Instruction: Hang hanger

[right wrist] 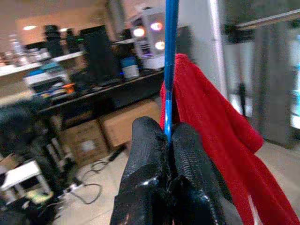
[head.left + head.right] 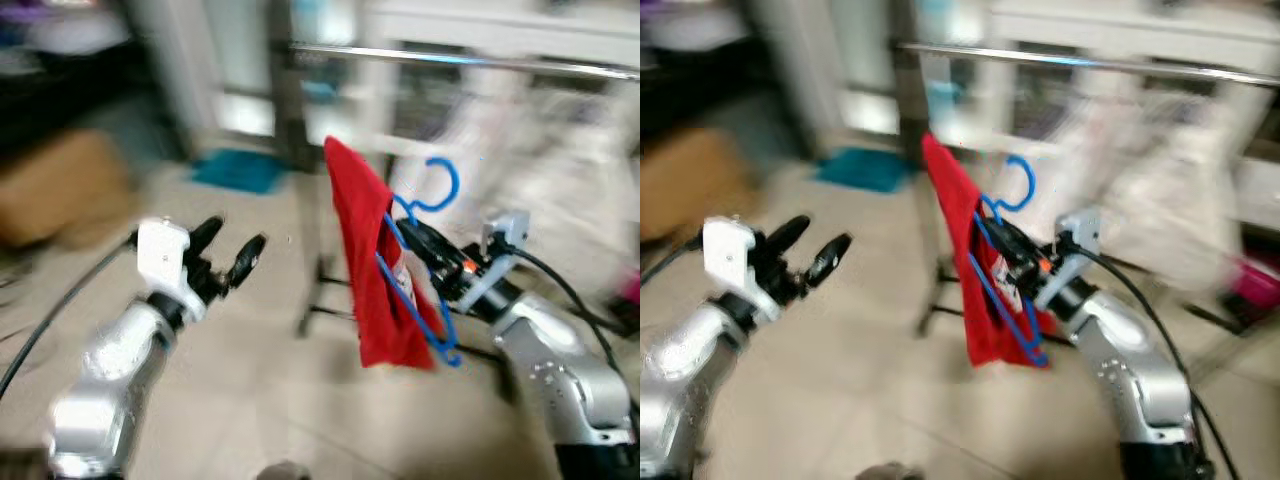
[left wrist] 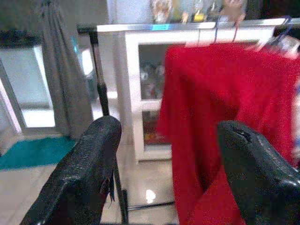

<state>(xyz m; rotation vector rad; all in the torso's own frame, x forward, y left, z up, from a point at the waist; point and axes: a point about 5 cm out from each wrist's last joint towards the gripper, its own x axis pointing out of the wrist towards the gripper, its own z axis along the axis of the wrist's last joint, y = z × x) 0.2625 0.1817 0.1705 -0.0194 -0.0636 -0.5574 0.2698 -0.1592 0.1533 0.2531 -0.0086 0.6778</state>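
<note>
A blue hanger (image 2: 425, 262) carries a red garment (image 2: 368, 270) and is held in the air in front of me. My right gripper (image 2: 422, 240) is shut on the hanger's blue bar; the right wrist view shows the bar (image 1: 169, 70) pinched between both fingertips, with the red garment (image 1: 211, 136) behind. The hanger's hook (image 2: 441, 183) points up, below a silver clothes rail (image 2: 470, 62) that runs across the top. My left gripper (image 2: 228, 245) is raised to the left of the garment, open and holding nothing, with the red garment (image 3: 225, 112) ahead of its fingers (image 3: 89, 168).
The rail's dark upright and its foot (image 2: 318, 290) stand just behind the garment. Pale clothes (image 2: 560, 180) hang on the rail at the right. A white cabinet (image 3: 136, 93) stands behind, a teal mat (image 2: 238, 170) lies on the tiled floor, and a brown box (image 2: 60, 185) sits at the left.
</note>
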